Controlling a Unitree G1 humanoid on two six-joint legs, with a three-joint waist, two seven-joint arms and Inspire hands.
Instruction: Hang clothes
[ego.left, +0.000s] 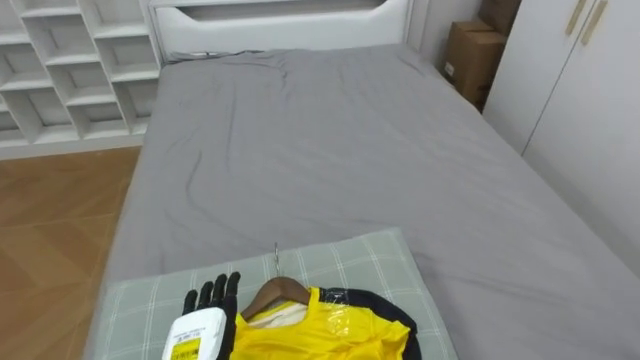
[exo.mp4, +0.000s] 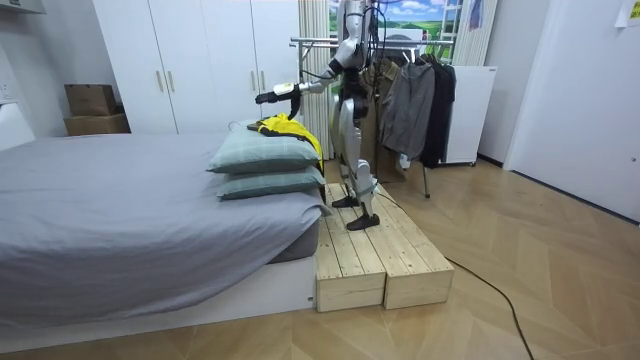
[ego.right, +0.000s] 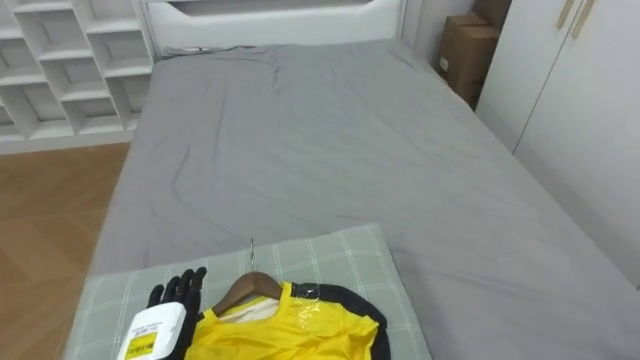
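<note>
A yellow shirt with dark trim (ego.left: 320, 335) lies on a wooden hanger (ego.left: 275, 293) on top of a checked grey-green pillow (ego.left: 370, 260). The hanger's metal hook (ego.left: 277, 255) points up the bed. My left hand (ego.left: 215, 297) hovers just left of the hanger's shoulder with its fingers straight, open and holding nothing. In the room view I stand on a wooden platform (exo.mp4: 380, 250) at the foot of the bed, with my left hand (exo.mp4: 268, 97) stretched out over the stacked pillows (exo.mp4: 265, 155) and the yellow shirt (exo.mp4: 285, 125).
The grey bed (ego.left: 330, 150) stretches ahead. White shelves (ego.left: 70, 70) stand at the far left, cardboard boxes (ego.left: 470, 60) and a white wardrobe (ego.left: 580, 90) at the right. Behind me a clothes rack (exo.mp4: 400, 45) carries several hung garments (exo.mp4: 410, 105).
</note>
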